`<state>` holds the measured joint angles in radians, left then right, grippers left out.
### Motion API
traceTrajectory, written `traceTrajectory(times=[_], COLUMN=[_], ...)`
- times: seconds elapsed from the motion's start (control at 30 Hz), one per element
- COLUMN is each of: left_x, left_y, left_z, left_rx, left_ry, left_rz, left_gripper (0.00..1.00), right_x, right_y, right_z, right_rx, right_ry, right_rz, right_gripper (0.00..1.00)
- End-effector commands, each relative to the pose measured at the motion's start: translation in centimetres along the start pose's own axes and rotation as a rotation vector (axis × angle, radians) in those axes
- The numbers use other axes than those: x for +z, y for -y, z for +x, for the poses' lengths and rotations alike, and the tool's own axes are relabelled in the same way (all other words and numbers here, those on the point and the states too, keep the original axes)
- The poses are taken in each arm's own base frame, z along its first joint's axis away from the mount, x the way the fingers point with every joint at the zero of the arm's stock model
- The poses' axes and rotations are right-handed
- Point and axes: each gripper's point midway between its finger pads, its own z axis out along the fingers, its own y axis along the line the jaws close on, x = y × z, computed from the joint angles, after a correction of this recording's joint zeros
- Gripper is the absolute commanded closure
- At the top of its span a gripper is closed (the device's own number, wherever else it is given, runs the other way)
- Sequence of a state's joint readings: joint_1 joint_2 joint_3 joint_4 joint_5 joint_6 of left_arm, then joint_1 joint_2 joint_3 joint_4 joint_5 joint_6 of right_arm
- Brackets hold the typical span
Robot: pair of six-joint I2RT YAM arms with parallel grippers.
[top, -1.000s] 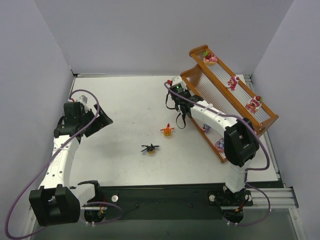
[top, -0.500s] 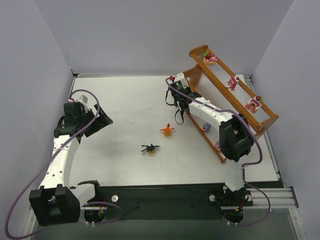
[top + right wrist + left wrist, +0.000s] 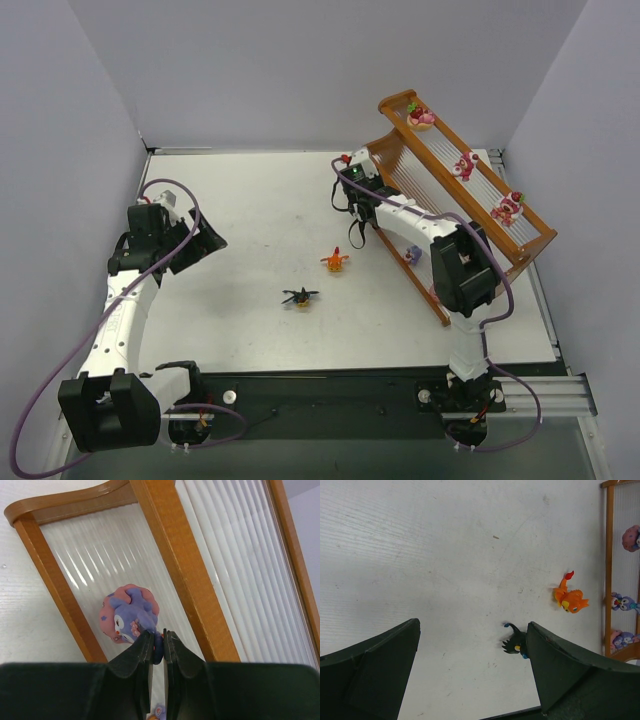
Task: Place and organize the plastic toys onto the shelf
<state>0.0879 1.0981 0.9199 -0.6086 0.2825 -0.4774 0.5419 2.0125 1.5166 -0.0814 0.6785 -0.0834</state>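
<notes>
My right gripper (image 3: 158,637) is shut on a purple toy with a pink back (image 3: 131,615) and holds it over the far end of the lowest tier of the orange-brown shelf (image 3: 175,555). In the top view the right gripper (image 3: 360,190) hides that toy. Three pink-red toys (image 3: 465,165) stand on the top tier of the shelf (image 3: 392,101). Two purple toys (image 3: 412,256) sit on the lowest tier. An orange toy (image 3: 336,260) and a black winged toy (image 3: 300,296) lie on the table. My left gripper (image 3: 205,240) is open and empty.
In the left wrist view the black toy (image 3: 514,642) lies beside my right-hand finger (image 3: 560,670), and the orange toy (image 3: 570,599) lies near the shelf's front rim (image 3: 609,570). Grey walls close in the table on three sides.
My right gripper has moved a little right, in over the far end of the lowest tier, and its elbow has swung left. The left arm and the table toys have not moved.
</notes>
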Motion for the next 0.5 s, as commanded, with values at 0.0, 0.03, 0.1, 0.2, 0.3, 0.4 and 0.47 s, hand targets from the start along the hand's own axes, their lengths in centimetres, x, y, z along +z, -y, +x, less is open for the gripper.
traceTrajectory(times=[0.0, 0.03, 0.1, 0.2, 0.3, 0.4, 0.47], left_x=[-0.1, -0.1, -0.1, 0.0, 0.0, 0.0, 0.0], left_y=[0.4, 0.4, 0.4, 0.3, 0.4, 0.3, 0.2], left_z=[-0.6, -0.6, -0.6, -0.5, -0.6, -0.5, -0.5], left_rx=[0.015, 0.014, 0.014, 0.013, 0.015, 0.013, 0.011], left_ry=[0.016, 0.016, 0.017, 0.015, 0.017, 0.016, 0.014], left_rz=[0.026, 0.025, 0.025, 0.023, 0.025, 0.023, 0.021], left_gripper=[0.03, 0.03, 0.03, 0.03, 0.03, 0.03, 0.03], right_x=[0.6, 0.7, 0.8, 1.0, 1.1, 1.1, 1.2], right_y=[1.1, 0.9, 0.9, 0.6, 0.4, 0.2, 0.1], right_z=[-0.1, 0.0, 0.4, 1.1, 1.5, 1.9, 2.0], right_rx=[-0.004, -0.007, -0.015, -0.024, -0.028, -0.031, -0.033], right_ry=[0.003, 0.002, -0.005, -0.016, -0.021, -0.028, -0.028], right_rz=[0.075, 0.074, 0.079, 0.075, 0.067, 0.062, 0.060], right_gripper=[1.00, 1.00, 1.00, 1.00, 1.00, 1.00, 1.00])
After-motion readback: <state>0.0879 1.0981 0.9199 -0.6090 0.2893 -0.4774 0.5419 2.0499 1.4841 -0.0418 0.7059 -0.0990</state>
